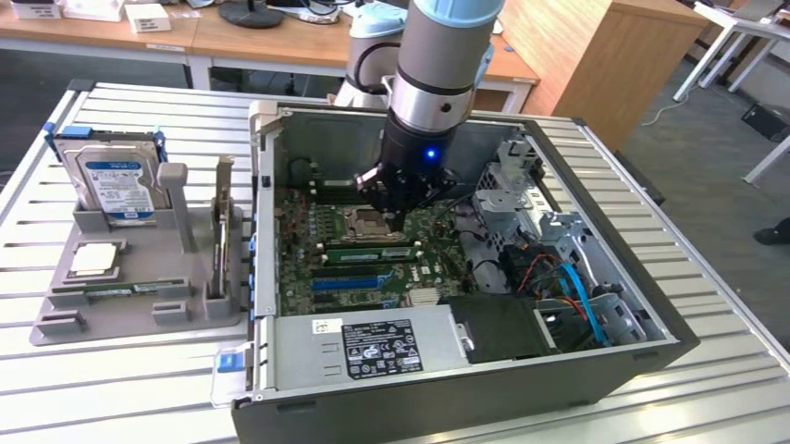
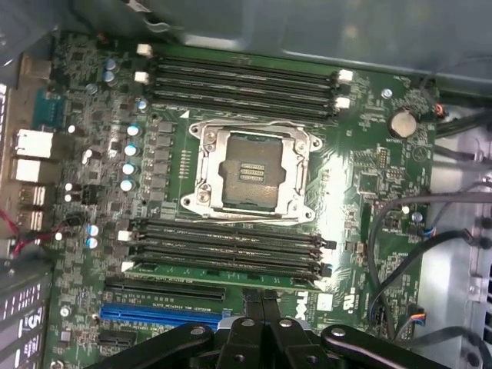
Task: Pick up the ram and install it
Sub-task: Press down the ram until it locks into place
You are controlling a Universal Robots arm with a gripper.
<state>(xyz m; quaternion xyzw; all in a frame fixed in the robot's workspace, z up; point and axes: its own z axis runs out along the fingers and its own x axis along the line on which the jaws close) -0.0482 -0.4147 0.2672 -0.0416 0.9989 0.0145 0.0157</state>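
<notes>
**Ram seated in board slot, fingers closed above it**

The fingers (image 2: 260, 304) are seen pressed together, with nothing gripped between them. They are poised low inside the open case (image 1: 642, 356), over the inner part of the board (image 2: 361, 192), close to the bank of memory slots that lies beside the empty socket (image 2: 250, 171). Whether the tips are touching anything cannot be made out.

The ram (image 2: 223, 270) is found in the slot of that bank nearest the fingers: a thin green strip standing in line with the dark empty slots next to it. In the exterior view the same ram (image 1: 366, 252) is seen standing on edge in its slot, just below the socket and almost under the fingers (image 1: 392, 217). Whether the latches at its ends are fully snapped home cannot be told.

From this the pick-up and the carry are judged to be done, and the insertion to be complete or very nearly so; only a last press or a check of the seating would seem to be left.

Further out, on the bench (image 1: 124, 388) at the exterior view's left, a grey tray (image 1: 74, 324) is set right beside the case. A second ram (image 1: 114, 289) is laid in it, and a drive (image 1: 117, 180) is stood upright at its far end.
</notes>
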